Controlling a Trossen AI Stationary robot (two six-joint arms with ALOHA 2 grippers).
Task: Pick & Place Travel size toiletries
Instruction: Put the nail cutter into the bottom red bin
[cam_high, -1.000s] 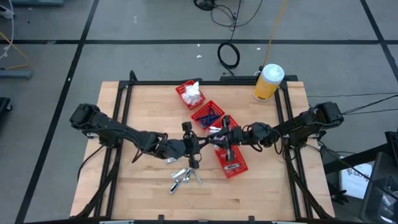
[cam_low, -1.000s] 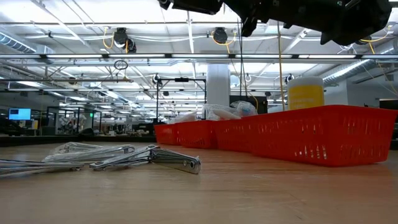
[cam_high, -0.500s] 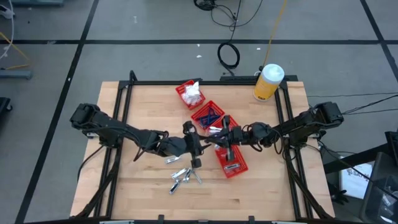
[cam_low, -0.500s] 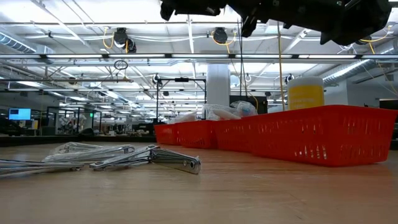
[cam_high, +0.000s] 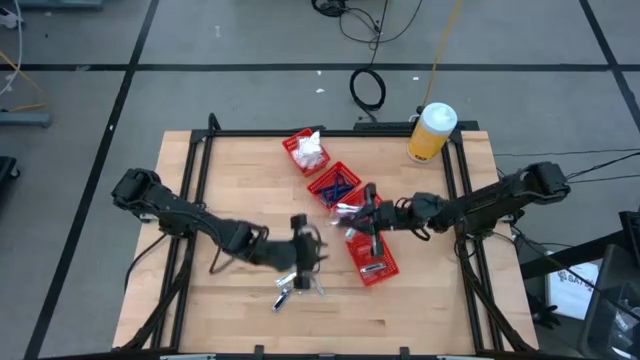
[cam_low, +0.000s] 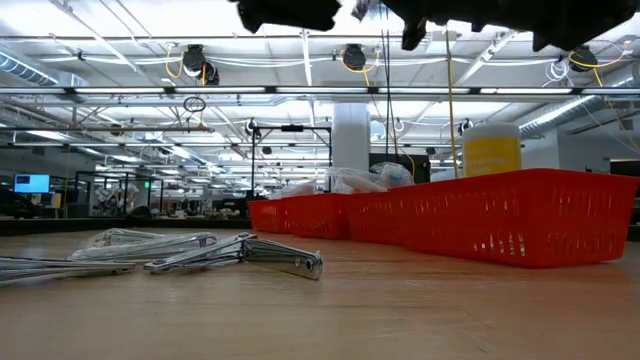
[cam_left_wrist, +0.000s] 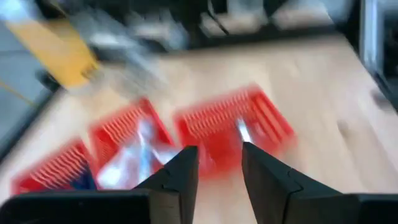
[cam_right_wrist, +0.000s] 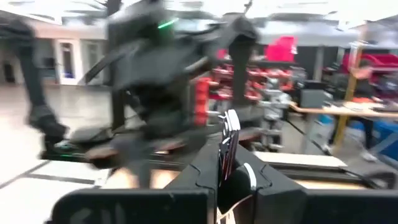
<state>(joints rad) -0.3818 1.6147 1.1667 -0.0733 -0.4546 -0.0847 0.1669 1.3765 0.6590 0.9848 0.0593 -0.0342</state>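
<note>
My right gripper (cam_high: 362, 212) hovers above the row of red bins (cam_high: 372, 262) and is shut on a thin clear-wrapped stick (cam_right_wrist: 230, 134). My left gripper (cam_high: 312, 255) is open (cam_left_wrist: 219, 163) and holds nothing. It hangs just far of the loose pile of silvery pieces (cam_high: 296, 285) lying flat on the wood. In the low view those silvery pieces (cam_low: 270, 258) lie beside clear-wrapped sticks (cam_low: 150, 242). White packets (cam_high: 308, 150) fill the far bin and dark blue pieces (cam_high: 336, 184) lie in the one near it. My right gripper pinches the thin stick between its two fingers at the stick's lower part (cam_right_wrist: 228, 149). The rest stands out past the fingertips (cam_right_wrist: 205, 163). The fingers reach about level from the table's right. The stick's free end (cam_high: 347, 210) is lifted clear above the bins.
A tall yellow bottle with a white cap (cam_high: 432, 131) stands at the far right corner, and also shows in the low view (cam_low: 491, 150). A black frame (cam_high: 200, 170) runs along the table edges. Bare wood (cam_high: 430, 300) lies near and right of the bins.
The two grippers were close together over the middle bins. My left gripper has swung away toward the near edge, ending beside the silvery pile. My right gripper has hardly moved, but has now shut on the stick.
</note>
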